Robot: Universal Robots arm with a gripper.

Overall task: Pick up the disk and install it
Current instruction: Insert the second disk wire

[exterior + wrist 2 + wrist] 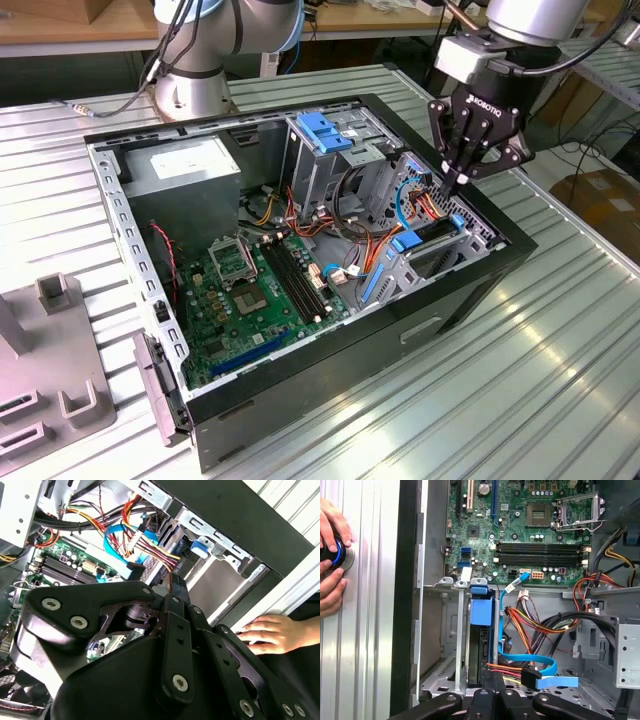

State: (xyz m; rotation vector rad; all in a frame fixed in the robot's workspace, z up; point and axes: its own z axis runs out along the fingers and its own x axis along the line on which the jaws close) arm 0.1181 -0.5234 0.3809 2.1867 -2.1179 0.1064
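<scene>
- Hovering over the open computer case (300, 390), the gripper (462, 180) sat just above the drive bay (455, 645) at the case's end wall, on the exterior view's right.
- Jaws looked pressed together, tips meeting in a narrow point; nothing pinched between them.
- The disk (481, 650) stood on edge in the drive bay, blue bracket (481, 611) on its upper end, dark body below, close against the bay's metal wall.
- Risk: whether the disk was fully seated could not be told; a downward push off-centre could jam it crooked in the rails.
- Risk: the blue data cable (527, 660) and the orange-yellow power wires (530, 627) lay just beside the disk; closed tips coming down could snag or pinch them.
- Risk: tips landing on the bracket's plastic edge could slip off onto the motherboard (520, 525).
- A person's hand (331, 555) rested on a round button on the counter beside the case; likely a stop control, my guess only.
</scene>
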